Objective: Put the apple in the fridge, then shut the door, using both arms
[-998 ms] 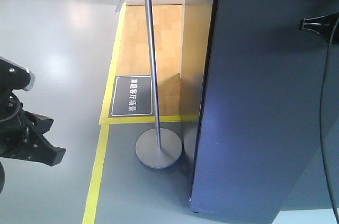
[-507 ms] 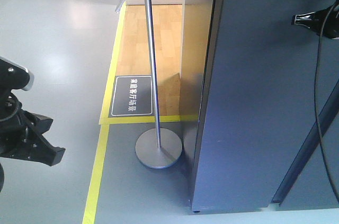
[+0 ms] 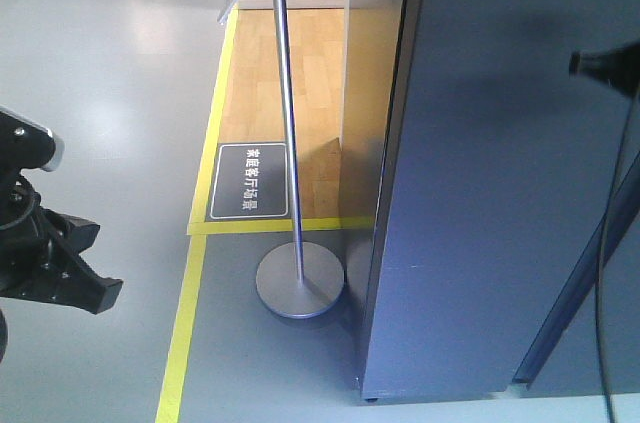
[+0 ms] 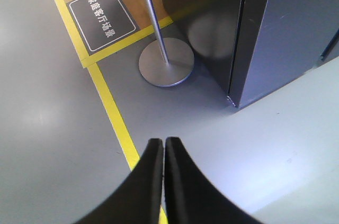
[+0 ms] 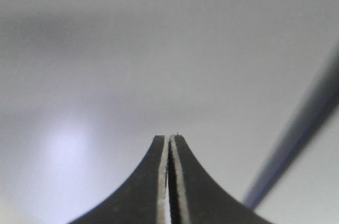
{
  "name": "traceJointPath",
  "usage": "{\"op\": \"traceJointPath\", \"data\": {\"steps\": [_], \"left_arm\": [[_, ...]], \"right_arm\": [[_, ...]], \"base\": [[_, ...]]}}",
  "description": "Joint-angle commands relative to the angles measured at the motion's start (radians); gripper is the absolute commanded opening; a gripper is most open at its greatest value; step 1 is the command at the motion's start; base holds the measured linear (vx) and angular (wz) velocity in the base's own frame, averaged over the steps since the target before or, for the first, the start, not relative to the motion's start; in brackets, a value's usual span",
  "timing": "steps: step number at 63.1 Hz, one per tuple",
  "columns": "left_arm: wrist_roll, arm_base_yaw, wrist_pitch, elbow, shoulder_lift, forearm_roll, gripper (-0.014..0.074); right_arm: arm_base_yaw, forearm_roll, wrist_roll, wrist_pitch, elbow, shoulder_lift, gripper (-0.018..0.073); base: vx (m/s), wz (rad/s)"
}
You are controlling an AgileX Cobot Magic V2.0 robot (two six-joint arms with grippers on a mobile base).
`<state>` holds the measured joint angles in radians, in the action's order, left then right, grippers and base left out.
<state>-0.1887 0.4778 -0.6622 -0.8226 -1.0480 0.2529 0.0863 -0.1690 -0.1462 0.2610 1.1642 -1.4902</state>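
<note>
Door shut, R arm moving away.

R pincer, tips pressed together w/ nothing held, is further right than half a sec ago; fridge gap looks gone. L pincer also together, hanging idle left of fridge. Apple not visible, prob. inside already.

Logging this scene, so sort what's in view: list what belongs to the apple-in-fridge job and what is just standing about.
Job things:
- tall dark grey-blue fridge
- black left hand, shut, empty
- black right hand, shut, empty

Just standing about:
- silver pole stand on a round metal base
- dark floor sign with white characters
- yellow floor tape

No apple in view.
</note>
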Motion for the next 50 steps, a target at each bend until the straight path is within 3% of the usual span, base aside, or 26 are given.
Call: {"op": "traceJointPath", "data": {"steps": [1,13,28,50], "left_arm": [[-0.010,-0.001,0.047,-0.026,0.015,0.008,-0.0006],[-0.010,-0.001,0.047,-0.026,0.015,0.008,-0.0006],[-0.010,-0.001,0.047,-0.026,0.015,0.008,-0.0006],[-0.010,-0.001,0.047,-0.026,0.015,0.008,-0.0006]], "right_arm": [[-0.047,-0.002,0.036,-0.060,-0.101,0.151,-0.0003],[-0.145,0.034,0.035,-0.035,-0.344,0.386,-0.0003],[-0.216,0.078,0.040,0.095,-0.522,0.675,-0.0003],[-0.218,0.072,0.049,0.492,-0.553,1.019,-0.0003]], "base": [[0.00,0.00],[0.00,0.00],[0.00,0.00],[0.00,0.00]]}}
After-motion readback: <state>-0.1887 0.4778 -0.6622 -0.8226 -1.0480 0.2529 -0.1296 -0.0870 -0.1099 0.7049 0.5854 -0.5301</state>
